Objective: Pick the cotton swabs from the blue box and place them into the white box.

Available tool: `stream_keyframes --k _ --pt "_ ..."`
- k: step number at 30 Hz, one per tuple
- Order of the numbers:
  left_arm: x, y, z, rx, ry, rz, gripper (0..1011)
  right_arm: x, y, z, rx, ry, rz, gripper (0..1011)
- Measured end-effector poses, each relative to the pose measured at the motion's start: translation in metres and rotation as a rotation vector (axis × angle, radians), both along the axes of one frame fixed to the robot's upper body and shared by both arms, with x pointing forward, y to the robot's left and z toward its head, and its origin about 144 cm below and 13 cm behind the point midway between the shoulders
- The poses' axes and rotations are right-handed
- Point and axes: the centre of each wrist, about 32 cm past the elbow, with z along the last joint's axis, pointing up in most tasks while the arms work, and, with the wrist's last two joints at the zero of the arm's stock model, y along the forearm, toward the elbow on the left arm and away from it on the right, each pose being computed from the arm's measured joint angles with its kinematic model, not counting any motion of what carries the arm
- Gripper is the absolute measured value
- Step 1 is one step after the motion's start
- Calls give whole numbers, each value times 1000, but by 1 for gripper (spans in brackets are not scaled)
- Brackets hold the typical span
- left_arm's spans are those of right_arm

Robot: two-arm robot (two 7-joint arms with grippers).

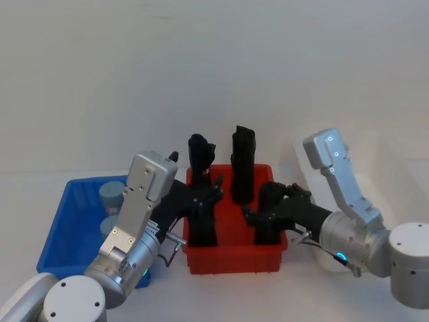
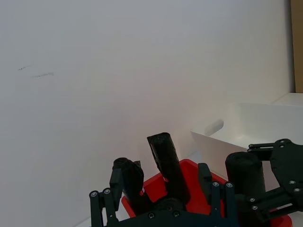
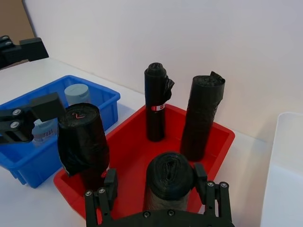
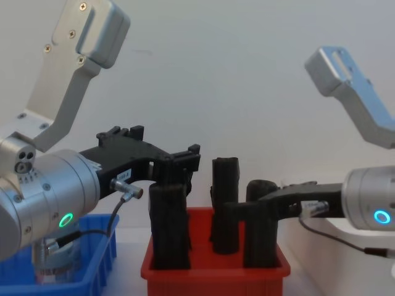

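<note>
Blue plastic holds the prize: the cotton swabs (image 1: 111, 193) stand lids-up in the blue box (image 1: 64, 231), just left of the red bin (image 1: 234, 260). We see both arms over that bin (crowded with black rolls (image 1: 242, 161)). The left gripper (image 2: 160, 189) hangs at its left side, fingers spread and empty. The right gripper (image 3: 156, 184) sits at its right side, fingers spread either side of a roll, not pinching. The white box (image 2: 213, 146) lies right of the bin. We judge the left arm nearer: the upright tubs lie leftward and lower, favouring a top-down reach.
</note>
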Motion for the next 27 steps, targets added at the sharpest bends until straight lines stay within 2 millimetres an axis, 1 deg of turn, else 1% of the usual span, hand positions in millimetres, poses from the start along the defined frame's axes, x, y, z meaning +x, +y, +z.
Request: stream_keyframes --k 15,18,19,20,22,26,27 --pt "0 0 0 0 0 0 1003 5 16 -7 6 28 -48 997" --pt "0 0 0 0 0 0 1003 5 17 -7 6 30 -52 957" --pt "0 0 0 0 0 0 1003 6 18 -8 7 31 -54 916" --pt "0 0 0 0 0 0 1003 6 18 -8 7 32 -56 907" --pt "0 0 0 0 0 0 1003 6 19 -8 8 33 -58 835" --pt "0 0 0 0 0 0 1003 6 20 -9 8 35 -62 743" --pt "0 0 0 0 0 0 1003 6 20 -9 8 36 -64 683"
